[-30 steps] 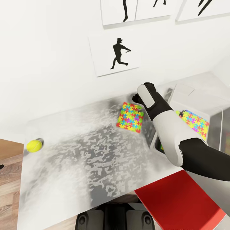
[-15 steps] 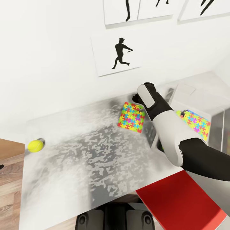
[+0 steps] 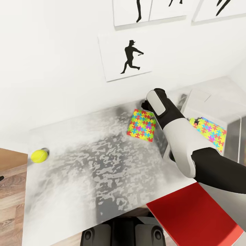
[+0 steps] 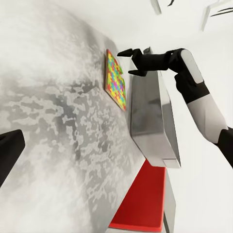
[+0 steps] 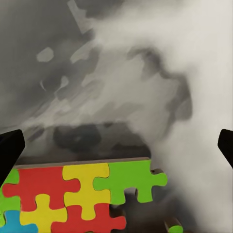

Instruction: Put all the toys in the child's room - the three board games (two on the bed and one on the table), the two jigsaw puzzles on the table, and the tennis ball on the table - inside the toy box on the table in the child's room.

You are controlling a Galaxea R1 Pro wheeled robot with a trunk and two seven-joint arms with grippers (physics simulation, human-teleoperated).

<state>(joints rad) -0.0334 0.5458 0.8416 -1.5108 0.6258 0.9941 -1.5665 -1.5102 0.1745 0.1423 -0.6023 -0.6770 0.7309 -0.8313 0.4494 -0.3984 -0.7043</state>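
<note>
The right pincer (image 4: 133,60) hangs above the far edge of the pale mottled surface (image 3: 102,171), close to the white wall, with its dark fingers (image 4: 127,51) spread apart and nothing between them. In the right wrist view the two finger tips sit wide at either side, and a corner of a jigsaw puzzle (image 3: 141,124) lies flat on the surface right under them, not touched. Just beside the pincer, on the side away from the ball, stands the grey toy box (image 3: 196,102), and a second jigsaw puzzle (image 3: 211,132) rests inside it. The right arm's white forearm crosses over the near wall of the box. The tennis ball (image 3: 39,155) sits well apart from the pincer, at the opposite end of the surface near its edge. A red chair (image 3: 191,218) stands on the robot's side of the surface, below the arm. Black silhouette posters (image 3: 127,56) hang on the wall beyond the pincer. Of the left pincer (image 4: 7,155) both dark finger tips show at the side edges of the left wrist view, so I can tell that it is wide open.
</note>
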